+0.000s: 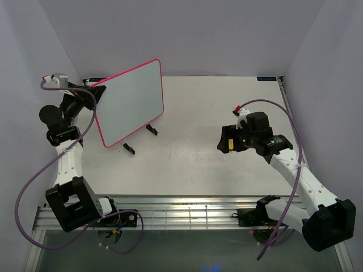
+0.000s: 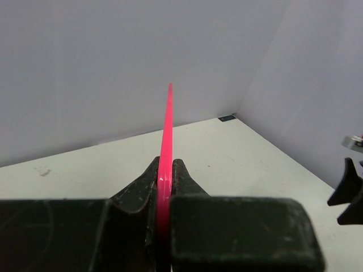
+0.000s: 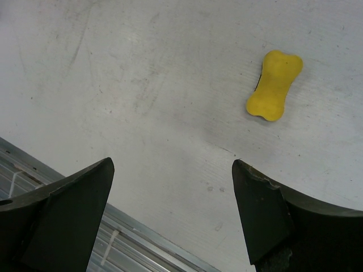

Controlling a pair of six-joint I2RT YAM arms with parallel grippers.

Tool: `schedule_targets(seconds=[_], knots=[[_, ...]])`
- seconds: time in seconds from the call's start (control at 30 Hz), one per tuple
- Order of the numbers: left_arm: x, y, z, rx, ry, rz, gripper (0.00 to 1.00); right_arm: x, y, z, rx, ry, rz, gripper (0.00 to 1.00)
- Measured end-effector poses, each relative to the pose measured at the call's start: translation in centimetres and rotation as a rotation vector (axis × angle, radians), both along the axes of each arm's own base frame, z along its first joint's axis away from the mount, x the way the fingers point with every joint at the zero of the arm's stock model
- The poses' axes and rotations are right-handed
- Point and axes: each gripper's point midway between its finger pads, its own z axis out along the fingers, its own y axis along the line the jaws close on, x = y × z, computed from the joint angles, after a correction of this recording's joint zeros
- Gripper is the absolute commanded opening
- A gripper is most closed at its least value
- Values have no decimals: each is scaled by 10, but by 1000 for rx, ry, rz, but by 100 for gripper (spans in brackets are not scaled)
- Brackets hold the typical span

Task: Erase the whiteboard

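Whiteboard [image 1: 131, 102]: pink-rimmed, white face, standing tilted, at left rear.

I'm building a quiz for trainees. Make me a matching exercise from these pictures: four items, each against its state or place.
Items:
1. whiteboard
2. eraser sponge
3. left pincer
4. right pincer

States:
A. open, holding nothing
B. lying free on the table
C. pink-red rim, blank face
D. shut on the board's edge

Pairs: 1-C, 2-B, 3-D, 4-A
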Motion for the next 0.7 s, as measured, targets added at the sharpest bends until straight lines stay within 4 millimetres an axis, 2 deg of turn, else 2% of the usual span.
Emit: schedule_targets(seconds=[0.13,0.33,0.7], knots=[[-8,-9,-10,0,25,-63,0,-3,4,0,-2,0,19,90],[-10,-4,-34,-4,72,-59,0,-7,11,-1,-8,-5,53,90],[-7,-3,-42,15,83,-69,0,-17,25,-1,-15,-12,121,90]])
